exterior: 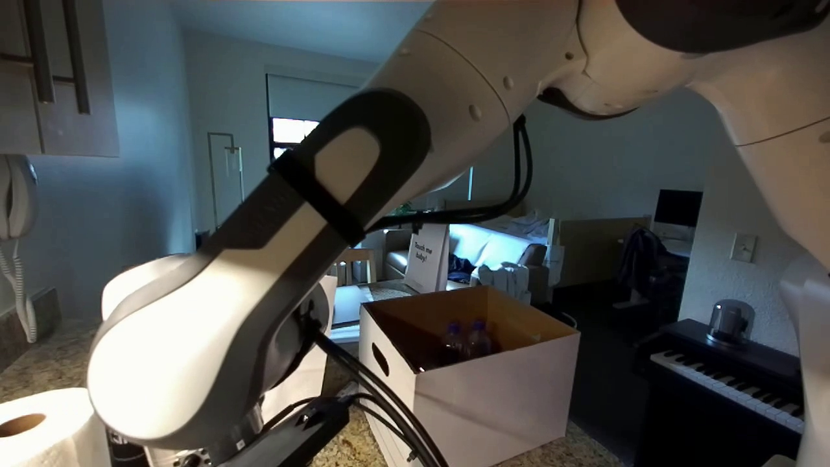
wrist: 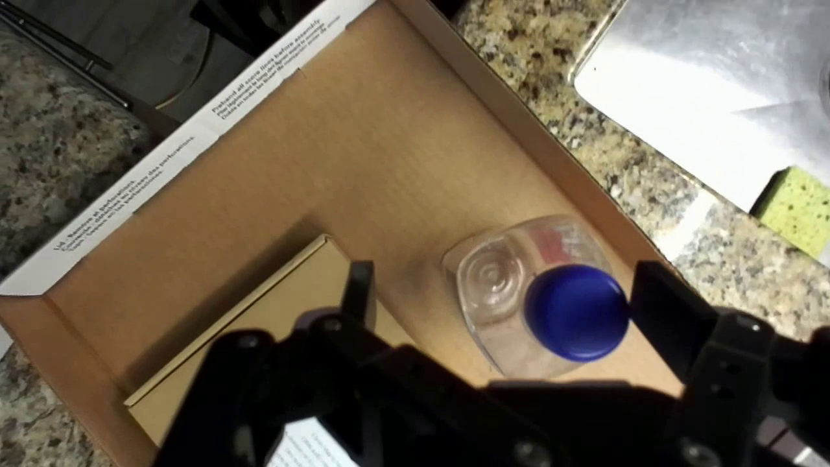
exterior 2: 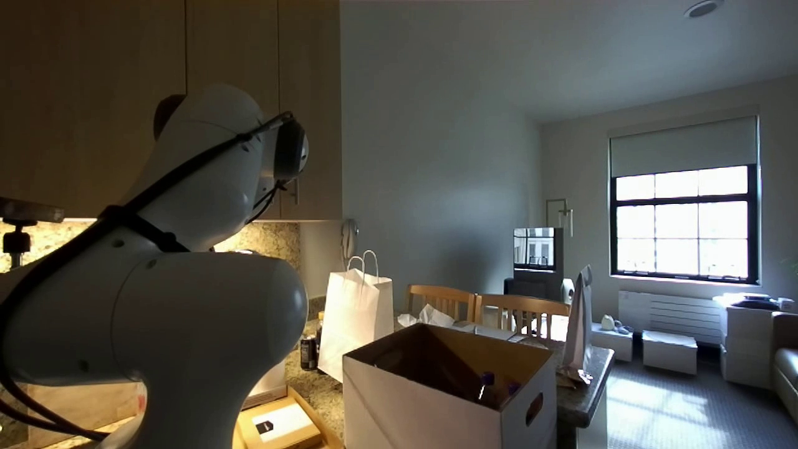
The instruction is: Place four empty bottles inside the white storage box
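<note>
Standing inside the white storage box point(exterior: 499, 395), two blue-capped bottles point(exterior: 479, 342) have hidden bases; outside it, the pincer point(wrist: 504, 290) is wide.

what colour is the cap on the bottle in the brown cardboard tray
The bottle cap is deep blue; it shows best in the wrist view.

Daylight is let in by a black-framed window point(exterior 2: 682, 218)!
A white paper bag with looped handles point(exterior 2: 356, 321) is seen standing on the speckled granite counter point(exterior 2: 324, 394); a porous yellow-green sponge point(wrist: 797, 211) is caught in the wrist view, and a clear dome point(exterior: 731, 320) is carried by a black piano point(exterior: 720, 418).
</note>
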Controlling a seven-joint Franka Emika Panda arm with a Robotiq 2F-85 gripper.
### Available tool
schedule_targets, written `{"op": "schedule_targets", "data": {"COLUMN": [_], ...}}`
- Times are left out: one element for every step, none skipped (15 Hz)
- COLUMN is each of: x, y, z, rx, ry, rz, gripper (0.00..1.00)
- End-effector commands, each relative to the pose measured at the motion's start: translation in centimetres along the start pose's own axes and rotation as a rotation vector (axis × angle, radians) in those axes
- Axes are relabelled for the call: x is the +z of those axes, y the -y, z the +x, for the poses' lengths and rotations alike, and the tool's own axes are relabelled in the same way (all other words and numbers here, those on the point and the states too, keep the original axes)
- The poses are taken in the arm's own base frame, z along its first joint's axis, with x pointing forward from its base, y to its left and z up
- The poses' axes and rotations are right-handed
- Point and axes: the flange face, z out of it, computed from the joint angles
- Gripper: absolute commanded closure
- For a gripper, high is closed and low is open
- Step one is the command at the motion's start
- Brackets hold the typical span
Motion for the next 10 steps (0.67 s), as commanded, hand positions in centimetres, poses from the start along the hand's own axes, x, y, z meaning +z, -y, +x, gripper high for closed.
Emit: {"op": "schedule_targets", "data": {"x": [0.1,0.1,0.1,0.1,0.0,0.0,0.1,0.2,0.4,0.6], "y": [-0.8,-1.0,-1.2,-1.4,-1.5,-1.5,-1.5,-1.5,-1.4,-1.2], "z": [-0.4,-0.3,-0.2,0.0,0.2,0.5,0.8,1.0,1.2,1.4], "rx": [-0.07,-0.073,-0.085,-0.093,-0.11,-0.13,-0.145,-0.155,-0.161,-0.162], "ry": [0.055,0.052,0.053,0.039,0.041,0.045,0.052,0.059,0.067,0.067], "rz": [0.048,0.06,0.074,0.09,0.102,0.117,0.131,0.144,0.145,0.145], "gripper": [0.0,0.0,0.0,0.0,0.0,0.0,0.0,0.0,0.0,0.0]}}
